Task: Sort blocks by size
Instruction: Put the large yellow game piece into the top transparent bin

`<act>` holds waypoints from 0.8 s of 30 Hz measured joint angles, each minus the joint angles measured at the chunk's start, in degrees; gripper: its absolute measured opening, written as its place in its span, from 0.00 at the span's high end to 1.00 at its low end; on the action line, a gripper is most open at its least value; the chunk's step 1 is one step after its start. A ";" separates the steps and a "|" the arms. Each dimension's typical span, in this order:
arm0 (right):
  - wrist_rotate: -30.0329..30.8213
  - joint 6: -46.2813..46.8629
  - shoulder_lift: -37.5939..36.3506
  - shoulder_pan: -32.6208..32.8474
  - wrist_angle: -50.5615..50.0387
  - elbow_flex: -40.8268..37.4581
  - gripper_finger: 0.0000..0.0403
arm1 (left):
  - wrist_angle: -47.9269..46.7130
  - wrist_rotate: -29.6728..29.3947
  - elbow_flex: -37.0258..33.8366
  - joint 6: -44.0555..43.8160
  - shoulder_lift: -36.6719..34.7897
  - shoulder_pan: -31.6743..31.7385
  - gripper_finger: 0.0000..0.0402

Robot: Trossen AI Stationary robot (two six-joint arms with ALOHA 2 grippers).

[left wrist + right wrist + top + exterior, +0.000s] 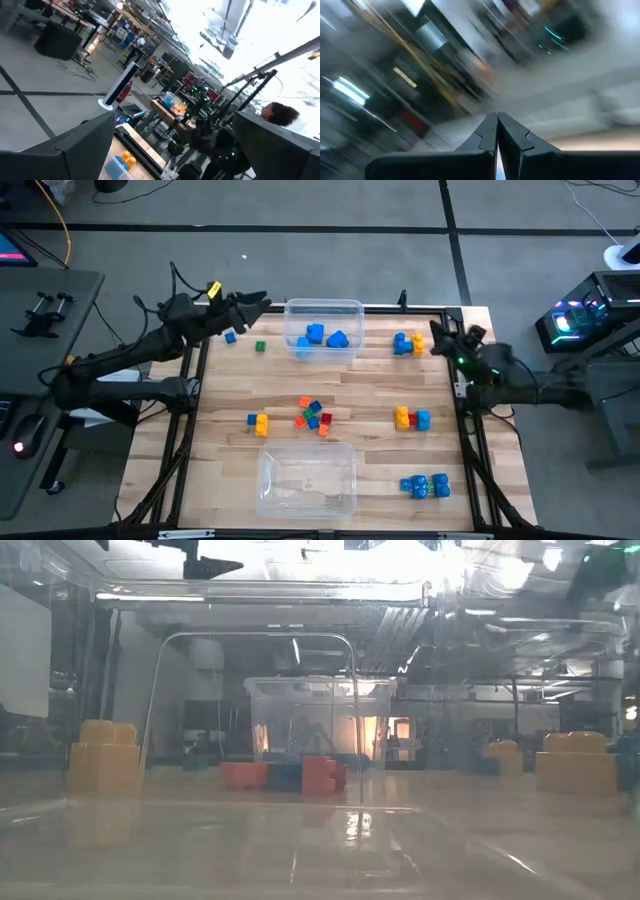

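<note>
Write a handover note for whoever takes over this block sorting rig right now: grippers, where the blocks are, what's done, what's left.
Left gripper: open, empty, raised beside the far clear plastic bin.
Right gripper: shut, empty, at the table's right edge near a blue and yellow block pair.
Done: three larger blue blocks lie in the far bin.
Left: the near clear plastic bin is empty. The cluster of tiny cubes sits mid-table; blue and yellow blocks and blue blocks remain right, a yellow and blue pair left, two small cubes far left.

pale striped wood table (370,395). clear far bin (324,307) with blue blocks (326,336). clear near bin (306,478). blue-and-yellow blocks (411,418) at right, a red, orange, green and blue cluster (313,416) mid-table, black arms (150,345).
</note>
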 joint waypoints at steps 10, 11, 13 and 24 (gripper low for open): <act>-26.75 11.97 19.16 -24.35 -42.45 15.43 0.71 | -0.17 6.32 0.00 -1.20 0.02 1.77 0.03; -29.17 9.98 21.41 -26.04 -38.99 15.24 0.66 | -0.21 6.82 0.00 -1.20 0.02 1.77 0.03; -32.59 5.23 26.71 -29.63 -34.65 15.24 0.58 | -0.23 8.20 0.00 -1.20 0.02 1.77 0.03; -42.31 -2.40 54.48 -42.21 -31.90 23.03 0.45 | -0.49 12.78 0.00 -1.38 0.02 1.77 0.03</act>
